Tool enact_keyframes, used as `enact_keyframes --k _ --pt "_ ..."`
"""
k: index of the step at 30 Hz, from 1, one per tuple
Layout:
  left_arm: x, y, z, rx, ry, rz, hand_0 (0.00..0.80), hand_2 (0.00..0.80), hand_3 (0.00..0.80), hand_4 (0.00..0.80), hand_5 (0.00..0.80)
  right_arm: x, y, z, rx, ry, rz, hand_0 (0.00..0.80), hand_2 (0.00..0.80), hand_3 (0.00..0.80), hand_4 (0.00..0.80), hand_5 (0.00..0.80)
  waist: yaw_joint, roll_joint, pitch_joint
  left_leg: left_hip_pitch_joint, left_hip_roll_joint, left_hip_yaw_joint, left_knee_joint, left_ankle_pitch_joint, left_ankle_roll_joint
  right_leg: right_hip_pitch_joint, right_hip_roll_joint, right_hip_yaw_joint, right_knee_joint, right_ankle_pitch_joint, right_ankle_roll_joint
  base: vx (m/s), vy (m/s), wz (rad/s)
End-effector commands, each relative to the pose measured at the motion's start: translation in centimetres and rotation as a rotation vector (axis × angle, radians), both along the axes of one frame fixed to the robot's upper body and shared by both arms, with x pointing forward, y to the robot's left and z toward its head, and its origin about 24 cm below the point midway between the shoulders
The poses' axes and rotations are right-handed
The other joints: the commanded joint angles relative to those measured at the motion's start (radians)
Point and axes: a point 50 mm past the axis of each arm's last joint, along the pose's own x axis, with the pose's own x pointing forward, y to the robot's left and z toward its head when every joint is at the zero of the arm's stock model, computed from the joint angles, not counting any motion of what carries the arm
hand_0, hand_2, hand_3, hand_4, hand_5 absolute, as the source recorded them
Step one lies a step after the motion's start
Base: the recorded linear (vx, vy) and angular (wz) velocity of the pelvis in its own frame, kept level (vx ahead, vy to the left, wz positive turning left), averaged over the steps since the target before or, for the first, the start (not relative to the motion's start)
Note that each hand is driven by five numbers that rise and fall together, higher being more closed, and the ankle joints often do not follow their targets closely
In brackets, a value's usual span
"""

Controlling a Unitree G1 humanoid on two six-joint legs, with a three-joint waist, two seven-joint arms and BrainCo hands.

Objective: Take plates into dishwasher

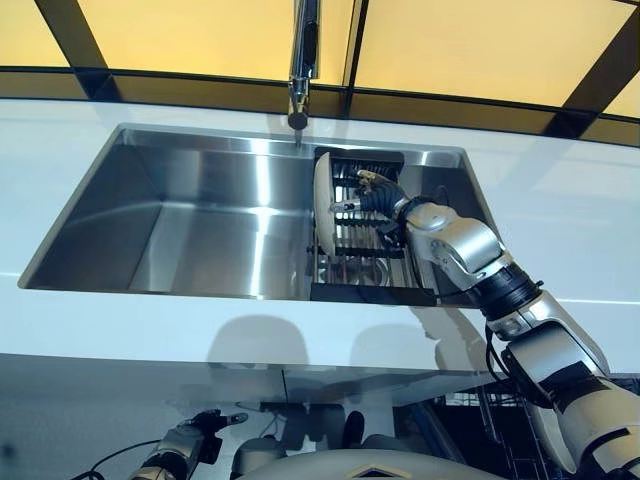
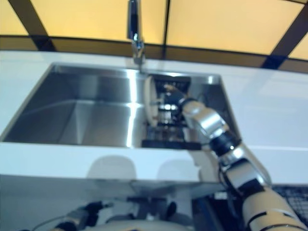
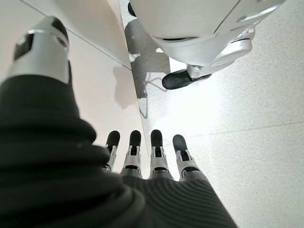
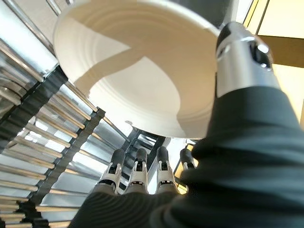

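Note:
A white plate stands on edge at the left end of a black and steel dish rack in the right part of the sink. My right hand reaches into the rack beside the plate's face. In the right wrist view the plate fills the upper middle of the frame; the fingers lie straight below it and the thumb stretches along its rim, so the hand is open. I cannot tell whether it touches the plate. My left hand hangs open below the counter, its fingers pointing at the floor.
The steel sink is set into a white counter, with a tall faucet at its back edge. A dark-framed yellow panel runs behind the counter. Under the counter's front edge lies pale floor.

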Motion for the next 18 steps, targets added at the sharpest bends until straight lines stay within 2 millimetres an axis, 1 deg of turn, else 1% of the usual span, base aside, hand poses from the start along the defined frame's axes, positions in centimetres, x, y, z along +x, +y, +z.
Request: enact_keyframes --k 1,6,13,18 --pt "2.2 0.1 0.6 0.026 -0.027 -0.055 0.000 0.000 0.000 0.000 0.000 0.6 1.8 3.2 0.024 -0.127 0.071 0.000 0.000 0.000 0.000 0.000 0.023 -0.021 -0.010 -0.081 -0.022 -0.021 0.018 0.020 0.024 0.060 -0.067 -0.006 0.079 -0.107 0.113 0.000 0.000 0.00" --pt "2.4 0.2 0.7 0.033 -0.033 -0.053 0.000 0.000 0.000 0.000 0.000 0.6 1.7 3.4 0.002 -0.146 0.061 0.000 0.000 0.000 0.000 0.000 0.023 -0.020 -0.008 -0.082 -0.022 -0.023 0.018 0.020 0.024 0.060 -0.069 -0.007 0.081 -0.108 0.115 0.000 0.000 0.00" --pt "2.5 0.6 0.8 0.045 -0.030 -0.068 0.000 0.000 0.000 0.000 0.000 0.9 0.5 3.6 -0.019 -0.136 0.020 0.000 0.000 0.000 0.000 0.000 0.018 -0.020 -0.011 -0.082 -0.022 -0.022 0.021 0.019 0.026 0.053 -0.069 0.001 0.090 -0.110 0.116 0.000 0.000 0.00" --pt "2.6 0.3 0.8 0.037 -0.033 -0.070 0.000 0.000 0.000 0.000 0.000 0.9 0.7 3.1 -0.027 -0.107 0.038 0.000 0.000 0.000 0.000 0.000 0.013 -0.018 -0.011 -0.078 -0.021 -0.017 0.024 0.016 0.027 0.052 -0.068 0.007 0.092 -0.111 0.114 0.007 0.000 0.00"
